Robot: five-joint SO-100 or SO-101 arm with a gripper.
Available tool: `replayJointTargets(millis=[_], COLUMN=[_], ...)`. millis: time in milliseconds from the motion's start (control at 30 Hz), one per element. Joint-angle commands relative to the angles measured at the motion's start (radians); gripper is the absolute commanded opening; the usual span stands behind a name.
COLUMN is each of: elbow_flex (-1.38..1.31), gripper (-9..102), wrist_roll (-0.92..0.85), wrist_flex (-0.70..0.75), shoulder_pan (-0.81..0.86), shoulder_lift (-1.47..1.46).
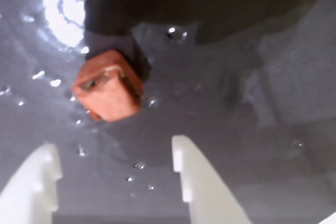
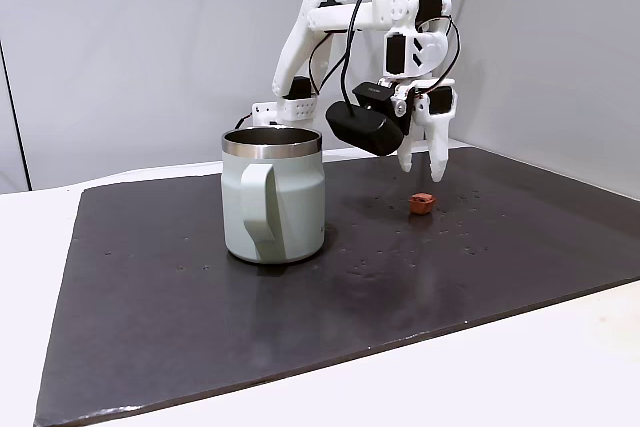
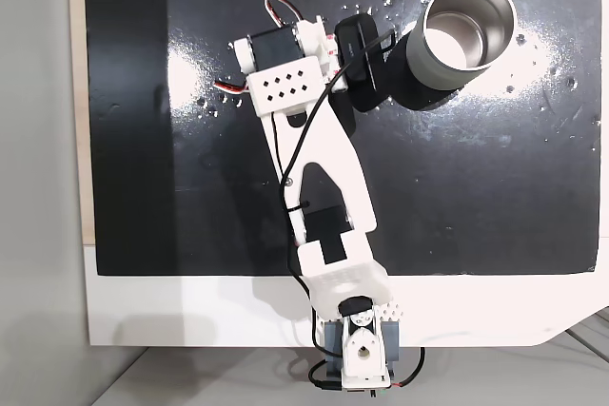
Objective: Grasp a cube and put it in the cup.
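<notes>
The small terracotta cube [image 1: 107, 85] lies on the black mat, just beyond and between my white fingertips in the wrist view. My gripper [image 1: 113, 145] is open with nothing between its fingers. In a fixed view the gripper [image 2: 425, 169] points down a little above the cube [image 2: 423, 203], not touching it. The sage-green cup [image 2: 272, 197] with a steel rim stands upright to the left of the cube, handle toward the camera. From above, the cup [image 3: 469, 24] is seen to be hollow and bare inside, with the arm's wrist [image 3: 285, 87] to its left.
A black mat [image 2: 200, 327] covers most of the white table [image 2: 560, 377], and small water drops glint on it around the cube. The black wrist camera [image 2: 363, 127] hangs between gripper and cup. A grey wall stands behind.
</notes>
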Motion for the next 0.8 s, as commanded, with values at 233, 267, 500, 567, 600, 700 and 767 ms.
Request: replayJointTargets(millis=[233, 267, 500, 567, 600, 700, 767], elbow_flex=[-0.12, -0.126, -0.175, -0.193, -0.201, -0.221, -0.225], gripper=[25, 25, 25, 25, 25, 25, 24], wrist_roll=[0.012, 0.011, 0.008, 0.006, 0.005, 0.002, -0.003], wrist_flex=[0.009, 0.009, 0.009, 0.009, 0.009, 0.009, 0.009], shoulder_pan=[0.015, 0.017, 0.023, 0.021, 0.021, 0.02, 0.02], shoulder_lift=[-0.072, -0.084, -0.169, -0.192, -0.202, -0.229, -0.241])
